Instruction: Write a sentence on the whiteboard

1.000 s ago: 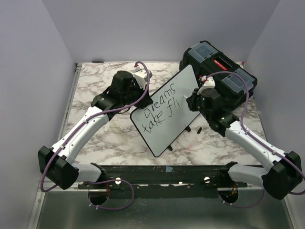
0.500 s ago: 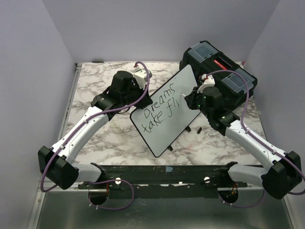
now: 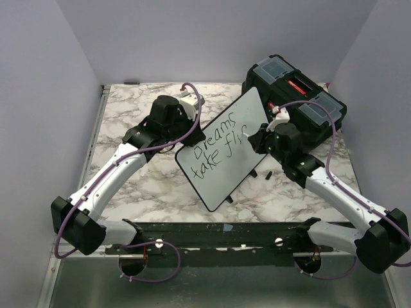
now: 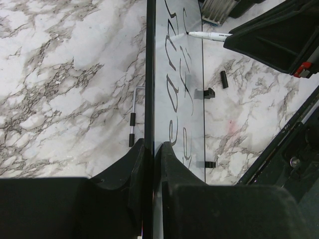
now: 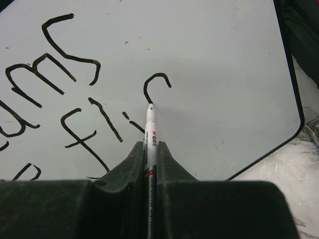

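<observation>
Leftward, the sentence runs off-frame; the marker touches it.

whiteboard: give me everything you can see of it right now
The whiteboard is a flat, glossy white rectangle with a thin black rim and rounded corners. It sits tilted over the marble table, its far corner by the black toolbox. The left claw is shut on its edge. Black handwriting reads "Dreams take fli" plus a curved stroke; the tip of the marker in the right claw touches that stroke.
</observation>
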`<state>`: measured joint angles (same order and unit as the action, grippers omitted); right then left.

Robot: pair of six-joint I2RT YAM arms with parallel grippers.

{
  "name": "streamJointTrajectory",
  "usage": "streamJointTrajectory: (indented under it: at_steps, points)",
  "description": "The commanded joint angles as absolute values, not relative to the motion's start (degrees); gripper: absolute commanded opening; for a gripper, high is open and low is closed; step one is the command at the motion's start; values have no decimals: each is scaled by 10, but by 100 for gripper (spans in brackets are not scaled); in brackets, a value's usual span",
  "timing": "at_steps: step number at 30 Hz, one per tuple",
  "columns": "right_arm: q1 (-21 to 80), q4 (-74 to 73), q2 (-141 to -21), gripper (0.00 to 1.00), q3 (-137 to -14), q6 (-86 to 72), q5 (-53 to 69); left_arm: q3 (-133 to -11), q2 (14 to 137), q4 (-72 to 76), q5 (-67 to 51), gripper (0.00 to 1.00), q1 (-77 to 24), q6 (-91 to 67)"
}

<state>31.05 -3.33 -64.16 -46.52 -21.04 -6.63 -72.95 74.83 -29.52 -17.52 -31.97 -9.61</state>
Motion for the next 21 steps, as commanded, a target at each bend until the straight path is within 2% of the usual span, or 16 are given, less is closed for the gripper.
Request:
streamJointTrajectory:
  at_steps: [1, 21]
  points:
    - [312, -60, -636, 1, -452, -218, -84, -701, 766, -397, -152, 0, -336, -46]
    - [311, -57, -690, 1, -537, -202, -131, -701, 768, -397, -155, 0, -337, -46]
